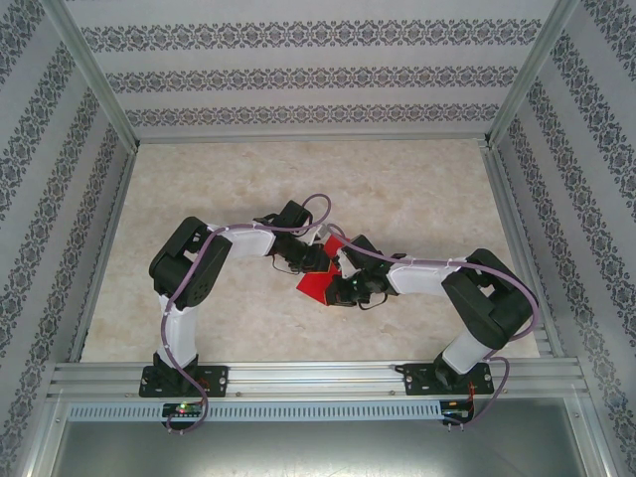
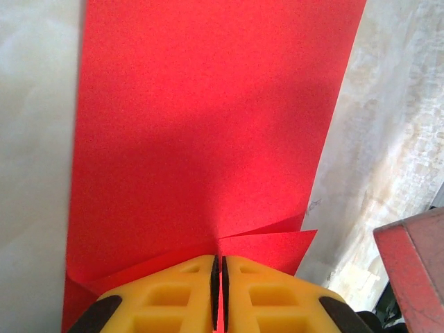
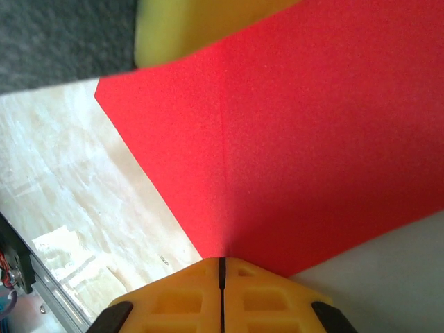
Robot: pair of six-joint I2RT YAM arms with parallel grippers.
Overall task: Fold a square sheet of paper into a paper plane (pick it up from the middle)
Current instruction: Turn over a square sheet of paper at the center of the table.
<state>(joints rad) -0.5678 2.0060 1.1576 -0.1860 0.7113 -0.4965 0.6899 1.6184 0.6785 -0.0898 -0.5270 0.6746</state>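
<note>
At table (image 1: 417, 189) centre, pinched red paper (image 2: 208, 139)

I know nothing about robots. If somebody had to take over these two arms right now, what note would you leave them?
left gripper: part open on the red sheet of paper, at an edge where small flaps overlap.
right gripper: shut on a corner of the same sheet.
Sheet: between both grippers, at the middle of the table.
Done: sheet gripped by the right gripper; one crease shows in the right wrist view.
Left: the remaining folds; no dart shape yet.
</note>
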